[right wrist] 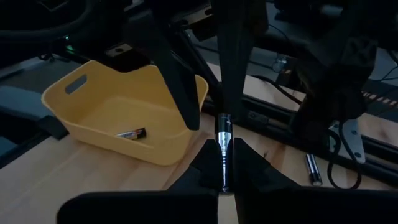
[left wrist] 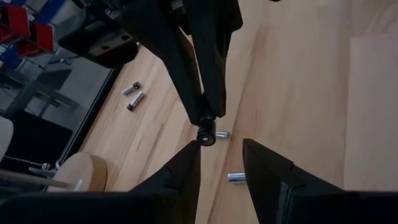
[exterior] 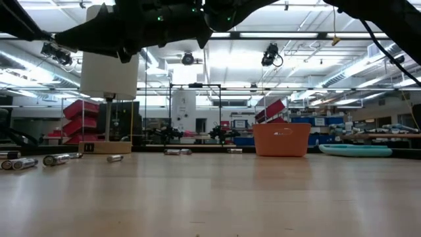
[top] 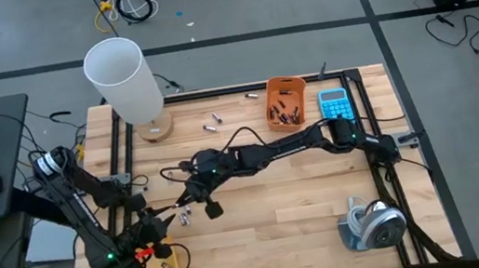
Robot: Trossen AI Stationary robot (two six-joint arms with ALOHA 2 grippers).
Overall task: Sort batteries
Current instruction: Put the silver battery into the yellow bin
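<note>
Wooden tabletop (top: 279,213) carries a white cylinder (top: 124,78) at its far left corner, an orange bin (top: 286,101) at the far edge and a yellow bin (right wrist: 127,115) at the near left corner. Right gripper (right wrist: 222,163) pinches one battery (right wrist: 222,144) nearly level near that bin; left gripper (left wrist: 221,163) hovers half-open, empty, beside loose batteries (left wrist: 236,177). Best close the left gripper on the cell before releasing.

You see two matte black jointed arms with small green indicator lights, each ending in tapered dark fingers (left wrist: 186,180).
</note>
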